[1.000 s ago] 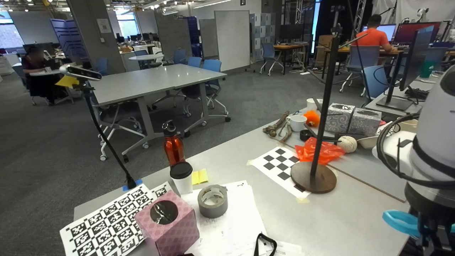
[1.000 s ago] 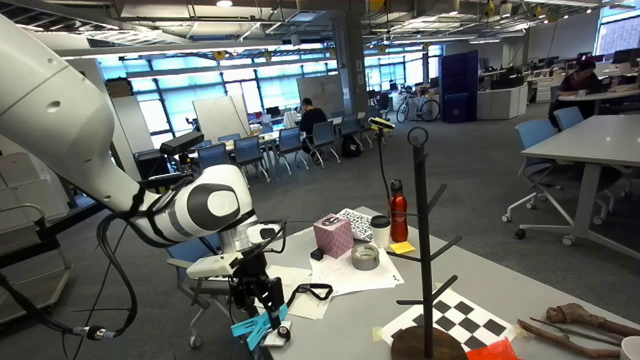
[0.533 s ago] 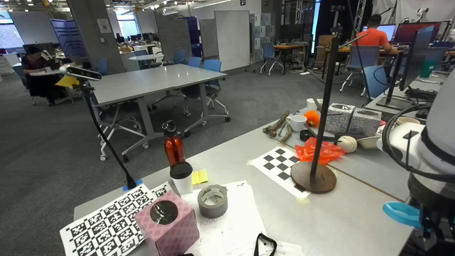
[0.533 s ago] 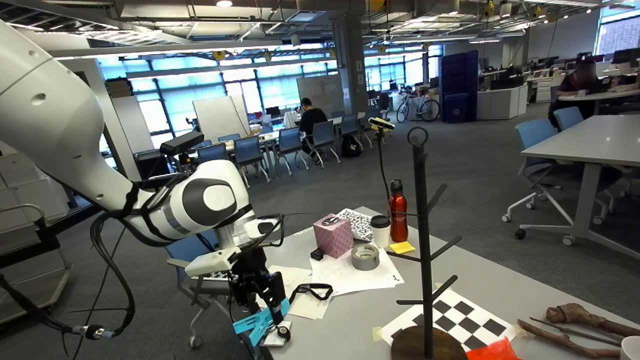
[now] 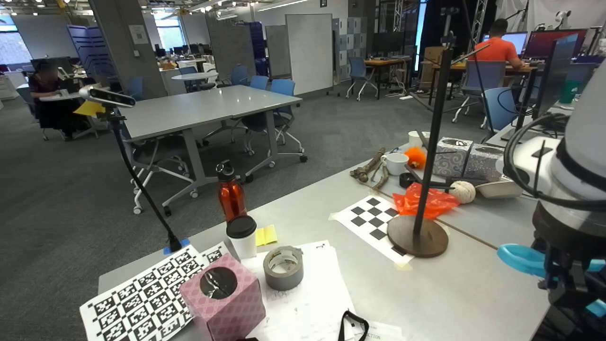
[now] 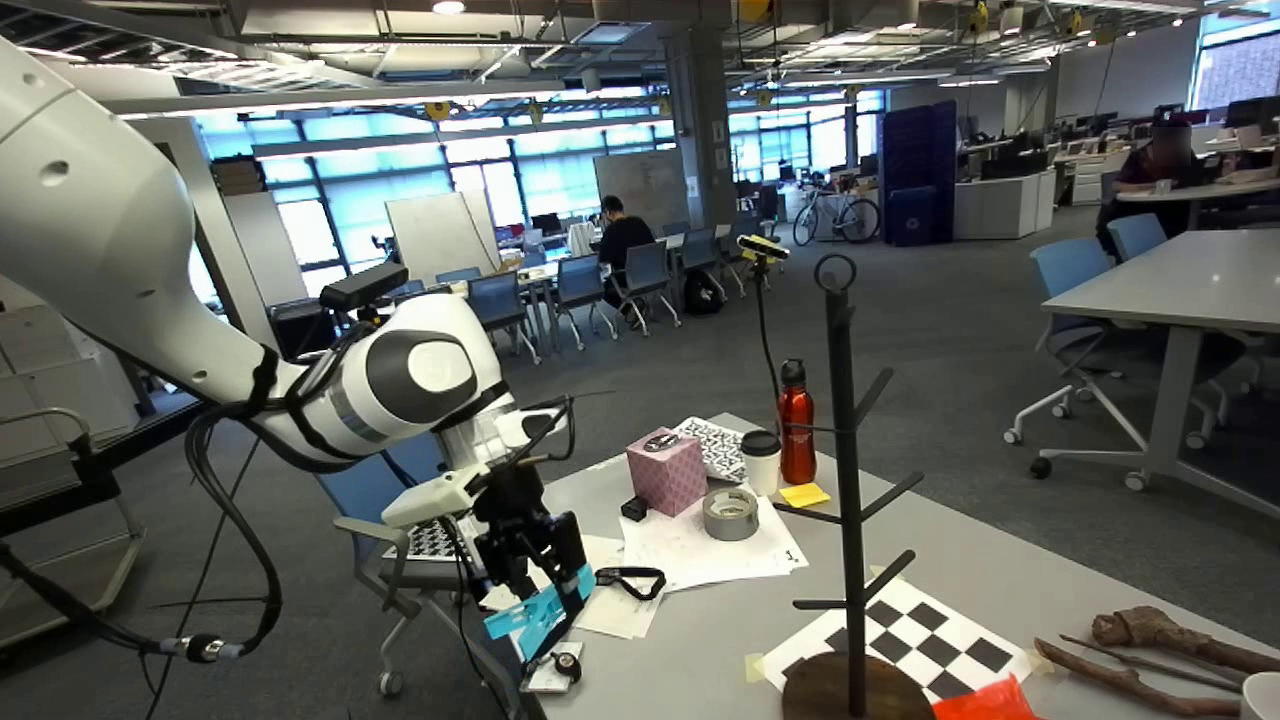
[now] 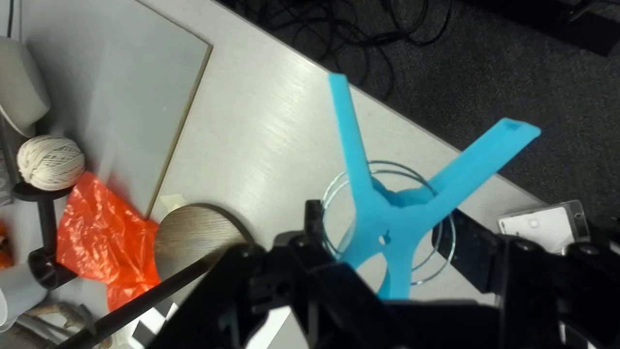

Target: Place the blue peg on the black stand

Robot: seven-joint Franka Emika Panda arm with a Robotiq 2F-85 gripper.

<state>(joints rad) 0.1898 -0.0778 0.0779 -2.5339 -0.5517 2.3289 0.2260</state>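
The blue peg (image 7: 387,218) is a large light-blue clothespin with wire spring rings. My gripper (image 7: 382,232) is shut on it, a finger at each side of the rings. Its two handles spread outward, while its far ends are hidden behind the gripper. In both exterior views the peg (image 5: 518,259) (image 6: 540,620) hangs in the air near the table edge, with the gripper (image 6: 552,598) around it. Away from it, the black stand (image 5: 434,128) (image 6: 845,440) rises upright from a round brown base (image 5: 409,237), with several thin side arms. Peg and stand are apart.
Beneath the gripper lies a small white device (image 6: 550,675) at the table edge. Red plastic (image 5: 423,201) and a ball of string (image 5: 462,192) are by the stand. A tape roll (image 5: 283,269), pink tissue box (image 5: 227,298) and red bottle (image 5: 232,196) stand further off.
My gripper, still holding the blue peg, has risen slightly and shifted a little toward the stand. The stand and the table objects have stayed where they were.
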